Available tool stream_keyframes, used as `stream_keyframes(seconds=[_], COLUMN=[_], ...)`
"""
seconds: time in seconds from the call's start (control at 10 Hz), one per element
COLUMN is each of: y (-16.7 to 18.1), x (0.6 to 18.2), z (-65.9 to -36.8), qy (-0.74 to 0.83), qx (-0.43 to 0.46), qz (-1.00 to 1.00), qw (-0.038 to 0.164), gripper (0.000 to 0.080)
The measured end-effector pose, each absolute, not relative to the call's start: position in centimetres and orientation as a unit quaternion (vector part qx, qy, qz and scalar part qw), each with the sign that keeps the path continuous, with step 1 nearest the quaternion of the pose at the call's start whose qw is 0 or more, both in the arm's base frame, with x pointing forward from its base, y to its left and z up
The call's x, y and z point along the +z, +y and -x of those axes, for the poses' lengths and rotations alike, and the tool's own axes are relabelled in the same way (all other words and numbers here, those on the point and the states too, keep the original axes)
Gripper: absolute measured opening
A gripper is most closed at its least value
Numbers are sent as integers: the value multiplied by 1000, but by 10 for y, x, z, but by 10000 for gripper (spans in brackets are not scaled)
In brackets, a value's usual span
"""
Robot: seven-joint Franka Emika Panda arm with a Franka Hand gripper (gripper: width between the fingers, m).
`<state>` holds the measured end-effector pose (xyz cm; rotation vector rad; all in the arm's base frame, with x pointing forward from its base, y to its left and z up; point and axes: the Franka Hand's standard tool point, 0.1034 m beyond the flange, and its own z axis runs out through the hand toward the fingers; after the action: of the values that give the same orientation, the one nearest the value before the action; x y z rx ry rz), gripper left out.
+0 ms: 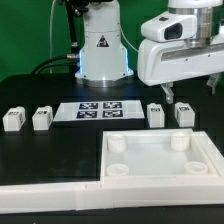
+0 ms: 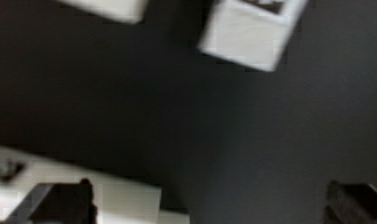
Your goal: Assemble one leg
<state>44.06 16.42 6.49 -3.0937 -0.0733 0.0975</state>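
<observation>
The gripper (image 1: 165, 92) hangs wide open with nothing in it, and the nearest leg (image 1: 155, 114) stands below it, a bit off to one side, likely so the gripper can drop around the leg and grab it.

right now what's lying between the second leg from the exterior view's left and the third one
The marker board lies flat between the second leg and the third leg, touching neither. The exterior view shows this.
</observation>
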Motion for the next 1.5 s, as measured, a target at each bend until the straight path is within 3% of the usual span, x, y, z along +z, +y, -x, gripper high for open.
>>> stream_keyframes(seconds=[0.5, 0.8, 1.2, 1.5], y=[162, 168, 167, 170], x=[62, 39, 41, 33], z=[-435, -408, -410, -412], qy=[-27, 24, 31, 30], qx=[70, 256, 457, 460], qz=[997, 966, 889, 887], qw=[16, 15, 14, 16], gripper=[649, 649, 649, 649])
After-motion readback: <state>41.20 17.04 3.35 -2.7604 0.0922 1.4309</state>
